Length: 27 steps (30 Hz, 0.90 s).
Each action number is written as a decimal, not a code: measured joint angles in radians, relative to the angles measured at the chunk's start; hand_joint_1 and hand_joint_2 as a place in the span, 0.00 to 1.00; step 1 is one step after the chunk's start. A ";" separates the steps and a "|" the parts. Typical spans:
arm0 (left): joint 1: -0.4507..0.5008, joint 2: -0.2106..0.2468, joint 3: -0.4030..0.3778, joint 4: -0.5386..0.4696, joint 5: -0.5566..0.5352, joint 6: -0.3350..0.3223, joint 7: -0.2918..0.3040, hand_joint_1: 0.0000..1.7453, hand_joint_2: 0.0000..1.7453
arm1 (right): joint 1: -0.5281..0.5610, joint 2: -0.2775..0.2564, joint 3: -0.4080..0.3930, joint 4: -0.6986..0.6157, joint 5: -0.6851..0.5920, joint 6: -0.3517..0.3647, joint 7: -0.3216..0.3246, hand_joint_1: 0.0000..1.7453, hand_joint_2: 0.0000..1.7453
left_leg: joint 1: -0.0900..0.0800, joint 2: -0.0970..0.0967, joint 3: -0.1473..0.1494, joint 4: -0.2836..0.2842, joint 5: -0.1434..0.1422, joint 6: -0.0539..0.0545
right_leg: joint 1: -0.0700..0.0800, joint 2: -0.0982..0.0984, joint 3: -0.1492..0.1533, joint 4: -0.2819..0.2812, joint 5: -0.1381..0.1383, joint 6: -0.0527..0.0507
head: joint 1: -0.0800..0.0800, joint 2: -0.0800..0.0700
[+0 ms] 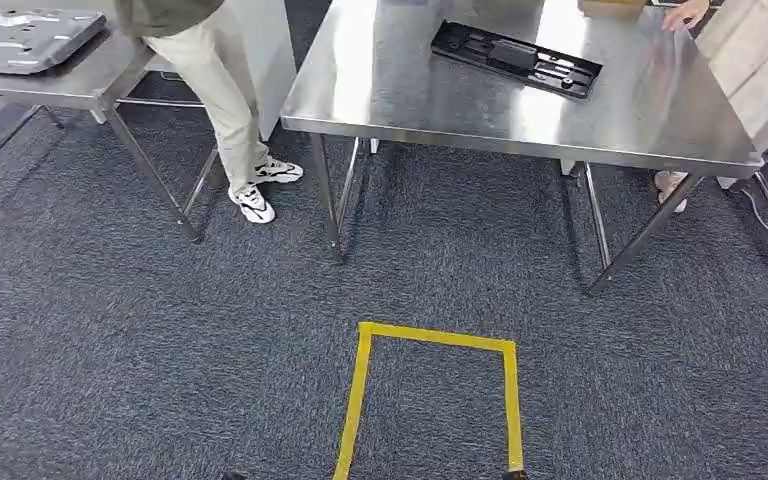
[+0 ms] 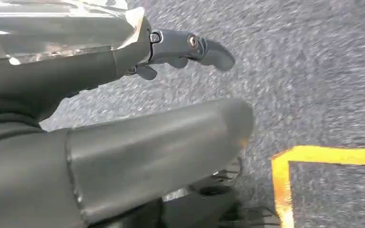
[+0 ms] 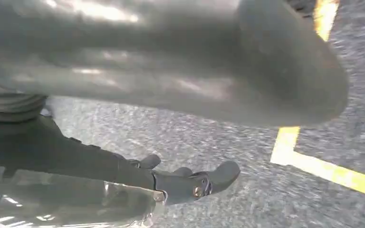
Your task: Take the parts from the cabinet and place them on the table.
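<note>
bench front: near half of the bench [image 1: 480, 110] is bare steel, easy reach
in the way: black part [image 1: 516, 58] lies further back, person's hand [image 1: 682, 14] at far right corner
left: person [image 1: 222, 100] standing between the benches

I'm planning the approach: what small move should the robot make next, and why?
Probably a short step forward toward the yellow tape square: the shiny steel table bearing the long black plastic tray stands beyond it, while the left hand and right hand hang over grey carpet.
</note>
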 joint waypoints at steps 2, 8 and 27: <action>0.002 0.000 -0.001 0.001 0.000 0.000 0.003 0.00 0.00 | -0.001 0.001 0.000 0.000 -0.002 0.000 0.000 0.00 0.00 | -0.004 0.002 -0.012 -0.010 0.027 0.019 | 0.008 0.001 -0.009 -0.011 0.021 0.018 | 0.001 0.000; 0.000 -0.003 -0.002 0.000 -0.004 -0.006 0.008 0.00 0.00 | -0.017 0.002 0.000 -0.002 -0.008 0.000 0.010 0.00 0.00 | -0.007 0.013 -0.108 -0.012 0.115 0.043 | 0.005 0.009 -0.082 0.319 -0.201 -0.007 | 0.013 0.000; 0.020 -0.017 -0.009 0.001 -0.023 -0.006 0.033 0.00 0.00 | -0.166 0.009 0.063 -0.031 -0.011 0.000 0.153 0.00 0.00 | 0.033 0.004 -0.090 0.124 0.074 -0.049 | -0.010 -0.002 0.033 0.000 -0.042 -0.027 | -0.004 0.000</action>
